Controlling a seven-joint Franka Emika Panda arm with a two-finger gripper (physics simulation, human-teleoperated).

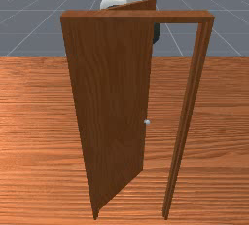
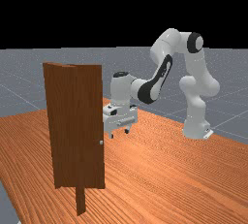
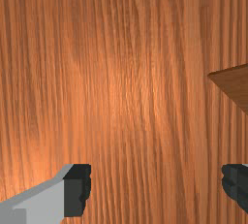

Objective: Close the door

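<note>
Table (image 1: 34, 121) spreads beneath | Frame (image 1: 138, 16) rises upright | Door (image 1: 109, 97) stands ajar from the frame's post at the front view's left, long axis vertical, free edge angled toward the arm (image 2: 195, 63) | Claw (image 2: 119, 133) hangs spread, far view's right of the door | Knob (image 1: 147, 121) sits by the free edge

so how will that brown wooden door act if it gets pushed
The flat brown wooden door should stay stiff, being a straight-edged panel. It will likely swing rather than slide, as its edge at the front view's left meets the brown wooden frame.
</note>
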